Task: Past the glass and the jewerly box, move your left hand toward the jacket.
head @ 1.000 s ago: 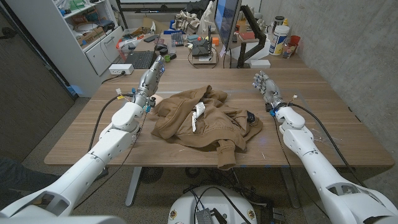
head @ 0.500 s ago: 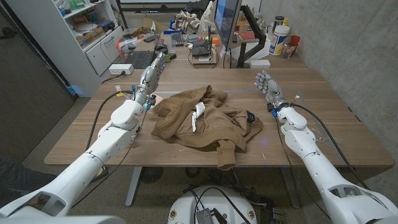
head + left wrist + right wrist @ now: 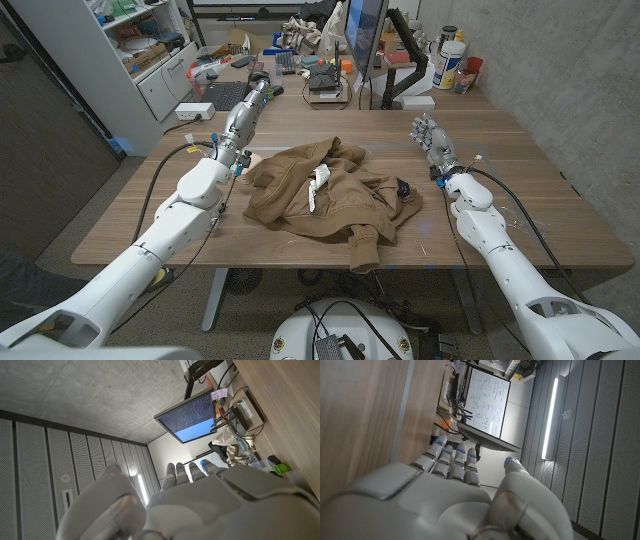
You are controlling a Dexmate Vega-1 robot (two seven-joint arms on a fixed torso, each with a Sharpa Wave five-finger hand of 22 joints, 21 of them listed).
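Crumpled brown fabric jacket (image 3: 330,192) lies mid-table, white tag showing; left hand (image 3: 246,112) beyond it, fingers extended, holding nothing.

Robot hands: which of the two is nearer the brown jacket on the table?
The left hand. Its wrist sits right beside the jacket at the collar end, while the right hand stands apart from it, with bare wood between.

White arms (image 3: 175,225) — silvery hands, black cables
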